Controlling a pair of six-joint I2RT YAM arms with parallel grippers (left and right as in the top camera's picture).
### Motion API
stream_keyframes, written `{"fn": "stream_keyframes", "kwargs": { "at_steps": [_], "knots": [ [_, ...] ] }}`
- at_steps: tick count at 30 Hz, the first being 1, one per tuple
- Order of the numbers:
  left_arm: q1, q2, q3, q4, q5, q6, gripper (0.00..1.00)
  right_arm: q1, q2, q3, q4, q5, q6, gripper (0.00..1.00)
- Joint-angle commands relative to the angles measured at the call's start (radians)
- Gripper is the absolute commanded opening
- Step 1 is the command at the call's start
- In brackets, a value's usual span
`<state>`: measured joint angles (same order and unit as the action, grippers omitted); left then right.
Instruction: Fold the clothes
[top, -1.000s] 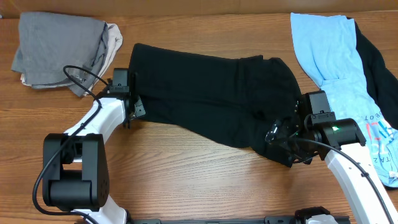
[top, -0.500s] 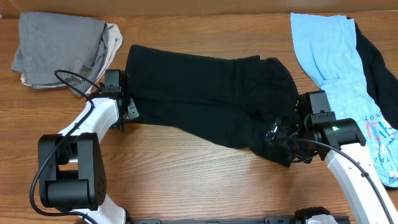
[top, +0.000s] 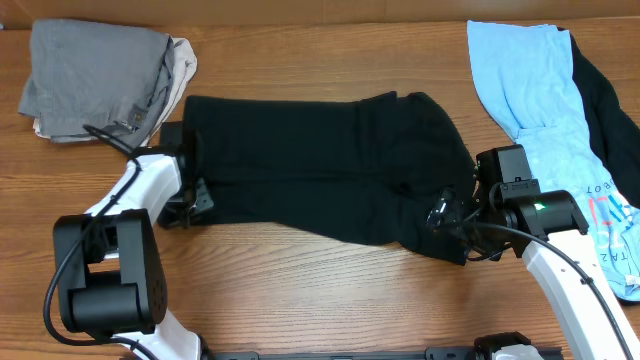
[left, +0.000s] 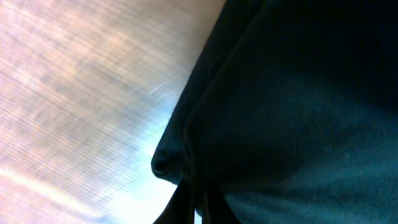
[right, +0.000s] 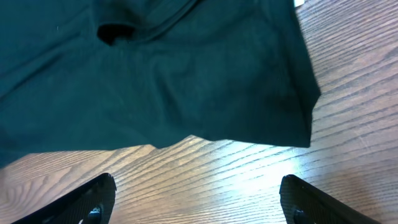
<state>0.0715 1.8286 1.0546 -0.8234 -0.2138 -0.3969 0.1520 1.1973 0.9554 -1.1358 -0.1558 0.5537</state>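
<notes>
At counter (top: 330, 290) centre, black T-shirt (top: 320, 165) is laid crosswise. Left end effector (top: 193, 190), apart a second ago, is now clamped on its left edge, which has been drawn leftward. Right end effector (right: 196, 199) is held apart beside right corner. Flattening judged underway; folding not begun.

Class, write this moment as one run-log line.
left jaws: shut on black shirt, left edge | right jaws: open, empty, by its right end
</notes>
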Motion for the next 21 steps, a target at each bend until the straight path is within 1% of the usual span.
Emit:
{"fn": "stream_keyframes", "kwargs": {
  "at_steps": [1,5,6,7,8,11,14,15,16,17,19,21],
  "knots": [
    [0.048,0.06,-0.017,-0.067,-0.002,-0.011,0.04,0.005,-0.002,0.005,0.021,0.003,-0.023,0.88],
    [0.052,0.06,0.095,-0.176,0.035,0.009,0.04,0.005,-0.002,0.076,0.024,-0.007,-0.077,0.88],
    [0.051,0.06,0.135,-0.207,0.053,0.021,0.06,0.005,-0.002,0.103,0.022,-0.007,-0.089,0.88],
    [0.048,0.06,0.188,-0.248,0.068,0.033,0.1,0.005,-0.002,0.135,0.018,-0.006,-0.101,0.88],
    [0.045,0.06,0.248,-0.29,0.08,0.046,0.17,0.005,0.0,0.173,0.016,-0.006,-0.119,0.89],
    [0.03,0.06,0.426,-0.413,0.103,0.093,0.39,0.005,0.025,0.288,0.0,-0.006,-0.176,0.91],
    [0.008,0.06,0.61,-0.52,0.111,0.123,0.52,0.004,0.085,0.406,-0.027,-0.006,-0.234,0.92],
    [0.0,0.06,0.663,-0.539,0.113,0.129,0.59,0.004,0.108,0.439,-0.033,-0.006,-0.252,0.93],
    [-0.008,0.06,0.716,-0.548,0.122,0.143,0.66,0.004,0.139,0.478,-0.037,-0.006,-0.276,0.93],
    [-0.018,0.06,0.794,-0.526,0.142,0.173,0.73,0.004,0.203,0.541,-0.035,-0.006,-0.32,0.93],
    [-0.02,0.06,0.83,-0.458,0.151,0.177,0.77,0.004,0.28,0.602,-0.032,-0.005,-0.356,0.94],
    [-0.018,0.066,0.83,-0.391,0.156,0.185,0.78,0.004,0.349,0.646,-0.026,-0.005,-0.381,0.94]
  ]
}}
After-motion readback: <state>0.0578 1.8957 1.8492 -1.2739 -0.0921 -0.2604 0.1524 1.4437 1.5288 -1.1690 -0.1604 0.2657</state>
